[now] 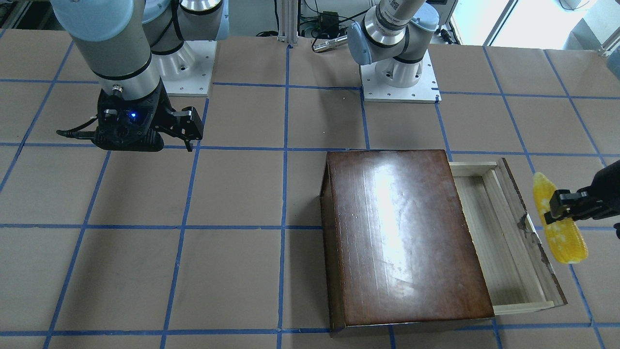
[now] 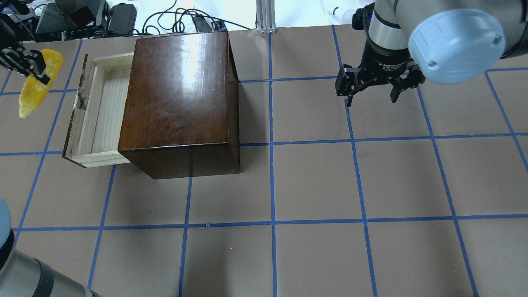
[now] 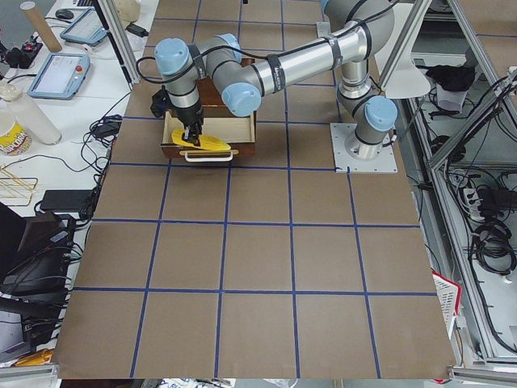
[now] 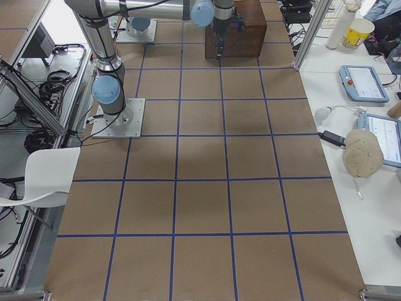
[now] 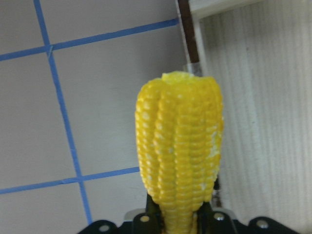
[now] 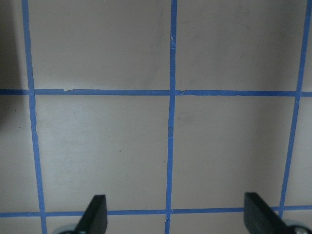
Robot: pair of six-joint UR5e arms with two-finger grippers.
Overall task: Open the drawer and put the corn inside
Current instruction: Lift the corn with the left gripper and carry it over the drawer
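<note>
No legible text; white print on right arm wrist [image 2: 387, 65] too small

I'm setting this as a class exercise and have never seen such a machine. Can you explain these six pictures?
It is a two-armed robot bolted to a brown table. All six pictures show one moment: one faces the robot, one looks over its shoulders, two look from the table's ends, and two come from wrist cameras. On the table stands a dark wooden box with its drawer pulled open, its visible part empty. The left tool is shut on a yellow toy corn, held just outside the drawer's front. The right tool is open and holds nothing.
</note>
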